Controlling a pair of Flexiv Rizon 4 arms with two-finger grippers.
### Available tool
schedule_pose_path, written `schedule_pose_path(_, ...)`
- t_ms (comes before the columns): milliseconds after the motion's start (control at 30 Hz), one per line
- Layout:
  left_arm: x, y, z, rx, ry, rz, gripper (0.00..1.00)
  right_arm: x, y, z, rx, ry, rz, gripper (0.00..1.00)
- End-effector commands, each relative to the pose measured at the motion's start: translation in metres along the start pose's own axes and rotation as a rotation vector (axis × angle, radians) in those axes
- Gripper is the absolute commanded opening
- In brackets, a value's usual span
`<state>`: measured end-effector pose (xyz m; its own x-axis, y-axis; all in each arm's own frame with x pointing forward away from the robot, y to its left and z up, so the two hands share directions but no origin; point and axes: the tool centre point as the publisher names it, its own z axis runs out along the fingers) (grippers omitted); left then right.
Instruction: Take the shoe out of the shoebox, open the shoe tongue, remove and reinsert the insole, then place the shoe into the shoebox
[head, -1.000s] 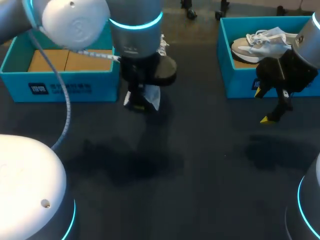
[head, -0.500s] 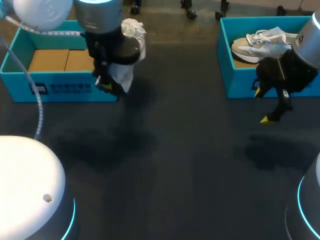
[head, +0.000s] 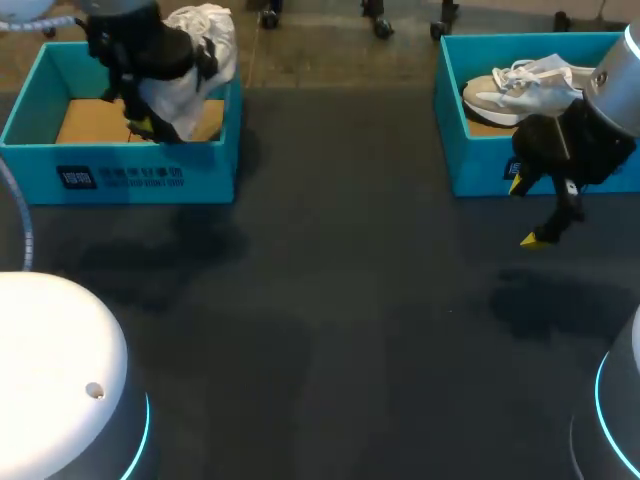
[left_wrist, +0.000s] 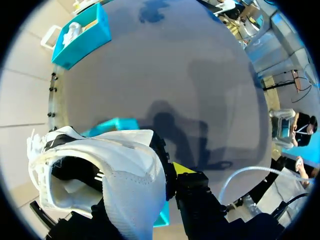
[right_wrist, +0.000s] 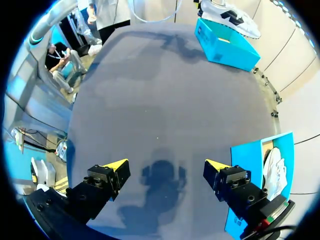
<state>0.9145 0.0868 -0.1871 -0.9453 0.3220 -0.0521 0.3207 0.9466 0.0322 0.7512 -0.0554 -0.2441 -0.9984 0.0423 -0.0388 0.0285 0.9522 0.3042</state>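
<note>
The broad dark matte table (head: 330, 330) takes up nearly everything here, its top bare across the middle, with soft shadows of the arms on it.

At its far edge on the left sits an open teal cardboard shoebox (head: 120, 175) with a plain brown floor showing inside. Well apart from it, at the far right, stands a second teal shoebox (head: 480, 165), and a pale grey-white laced sneaker (head: 515, 90) lies inside that one on its side, laces uppermost.

The left arm comes in over the first box, and its left gripper (head: 142, 125) is clamped on a white mesh sneaker (head: 190, 60), which it holds in the air over that box, above the rim, not resting inside. From the left wrist view the shoe (left_wrist: 115, 170) lies tilted with its opening in view; one yellow tip presses its outer wall, and the other finger is hidden by the shoe.

The right gripper (head: 527, 212) hangs just in front of the second box, above the table, holding nothing. In its own view the fingers (right_wrist: 117, 167) stand wide apart over bare tabletop.
</note>
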Motion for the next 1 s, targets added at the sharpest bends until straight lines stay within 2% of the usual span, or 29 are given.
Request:
schedule_pose_path(33, -0.006, 0.043, 0.001, 0.056, -0.007, -0.011, 0.00, 0.001, 0.000, 0.001, 0.001, -0.002, 0.000, 1.00)
schedule_pose_path(267, -0.010, 0.090, -0.002, 0.052, -0.007, -0.071, 0.00, 0.001, 0.000, 0.001, 0.001, -0.002, 0.000, 1.00)
schedule_pose_path(600, -0.005, 0.137, 0.003, 0.062, 0.023, -0.174, 0.00, 0.001, 0.000, 0.001, 0.001, -0.002, 0.000, 1.00)
schedule_pose_path(1000, 0.003, 0.191, 0.001, 0.063, -0.002, -0.140, 0.00, 0.001, 0.000, 0.001, 0.001, -0.002, 0.000, 1.00)
